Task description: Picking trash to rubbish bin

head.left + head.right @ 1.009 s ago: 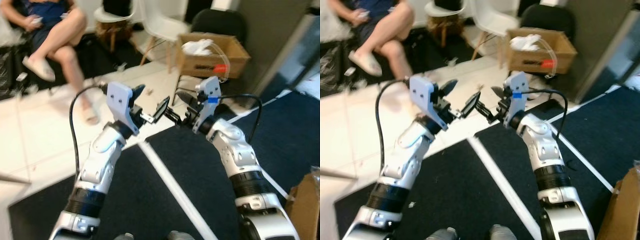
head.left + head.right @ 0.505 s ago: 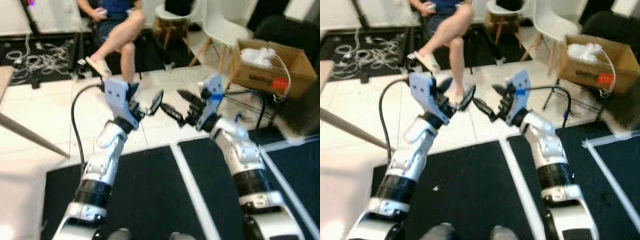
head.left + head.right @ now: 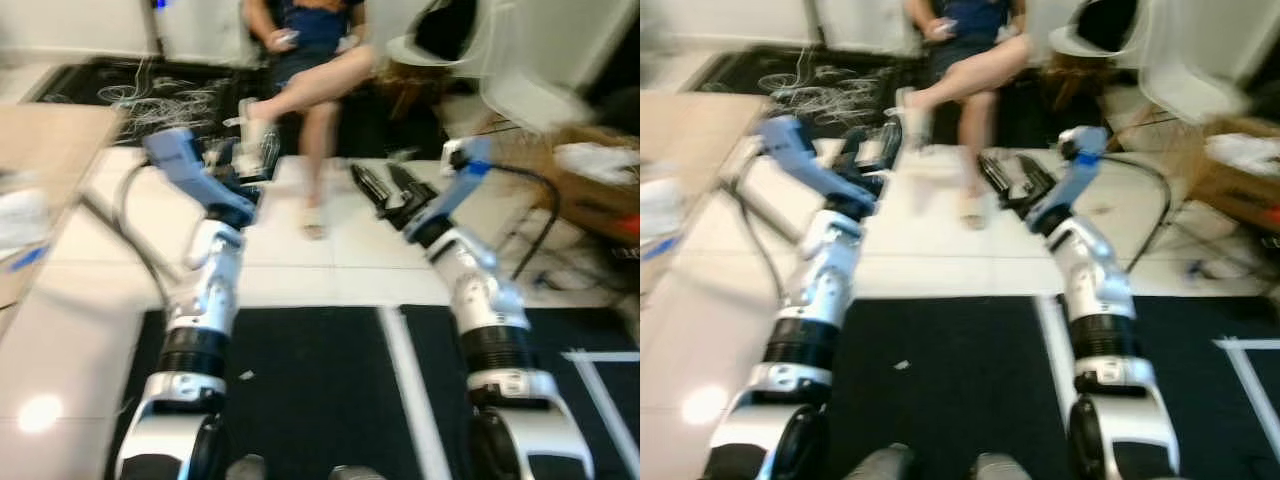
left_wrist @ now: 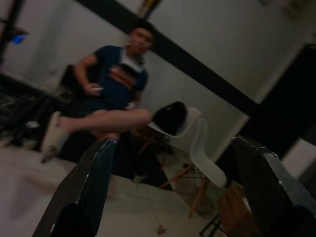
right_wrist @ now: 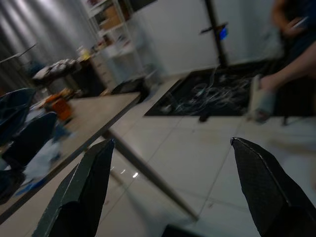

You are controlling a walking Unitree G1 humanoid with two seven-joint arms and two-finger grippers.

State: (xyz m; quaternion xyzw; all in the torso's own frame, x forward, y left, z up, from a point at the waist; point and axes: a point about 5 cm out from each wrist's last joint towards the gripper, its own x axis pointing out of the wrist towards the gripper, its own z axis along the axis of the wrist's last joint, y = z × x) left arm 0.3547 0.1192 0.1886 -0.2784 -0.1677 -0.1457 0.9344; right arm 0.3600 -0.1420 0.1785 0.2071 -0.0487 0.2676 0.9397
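Note:
Both arms are raised in front of me over the white tiled floor. My left gripper (image 3: 250, 158) is open and holds nothing; in its wrist view its fingers (image 4: 89, 192) frame a seated person (image 4: 116, 86). My right gripper (image 3: 376, 174) is open too and empty, and its fingers (image 5: 261, 192) frame the tiled floor. A small pale scrap (image 3: 246, 376) lies on the black mat (image 3: 300, 400) between my arms. White crumpled stuff (image 3: 18, 215) lies on the table at my left. A blurred cardboard box (image 3: 590, 185) holding white rubbish stands at the far right.
A person (image 3: 310, 60) sits straight ahead with legs crossed, one foot (image 3: 255, 135) close behind my left gripper. A white chair (image 3: 530, 60) stands at the back right. Loose cables (image 3: 150, 90) lie on a dark mat at the back left. White tape lines (image 3: 405, 390) cross the black mat.
The whole picture has swung to the left: the cardboard box slid to the right edge and the table came in at the left. Both grippers stay raised and open.

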